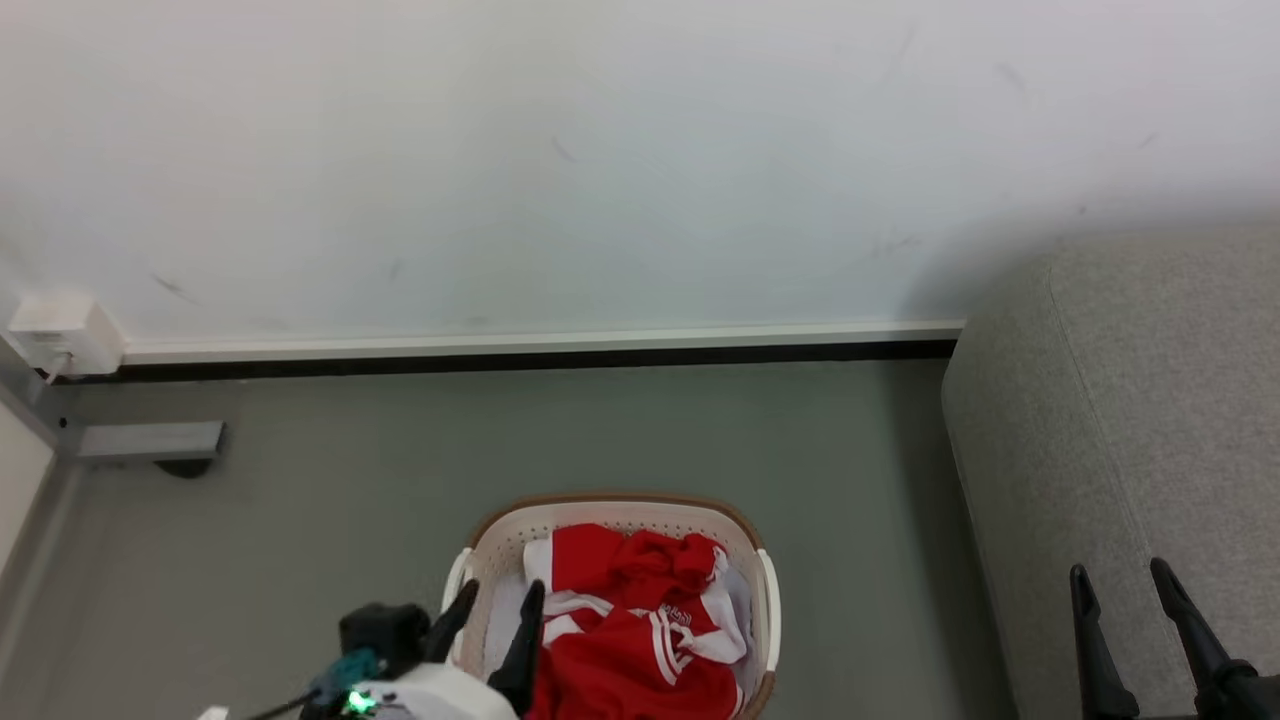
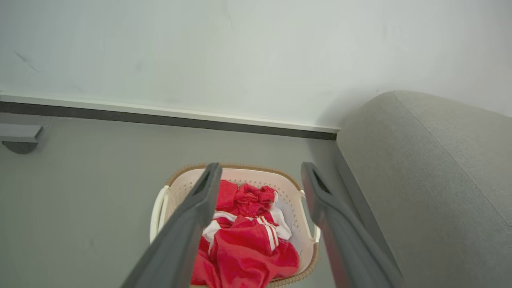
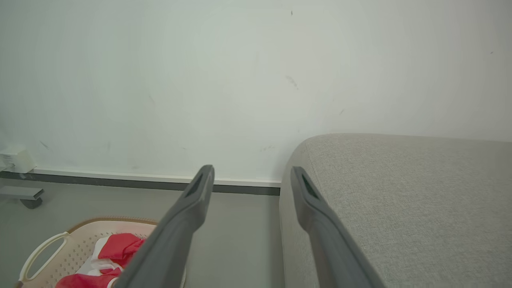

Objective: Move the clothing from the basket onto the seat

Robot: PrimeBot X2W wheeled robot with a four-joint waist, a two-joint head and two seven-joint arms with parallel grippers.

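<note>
The red clothing (image 1: 640,640) is heaped in the basket (image 1: 610,512), its length running from far rim to near rim. The left gripper (image 1: 502,592) is held wide open and empty over the basket's left rim. The right gripper (image 1: 1119,572), equally open and empty, is seen well apart over the sofa (image 1: 1150,420), so the left arm is judged nearer.

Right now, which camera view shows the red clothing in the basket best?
The left wrist view: the clothing lies almost whole between the open fingers of the left gripper. In the head view a finger and the bottom edge cut it. The right wrist view catches a small part.
</note>
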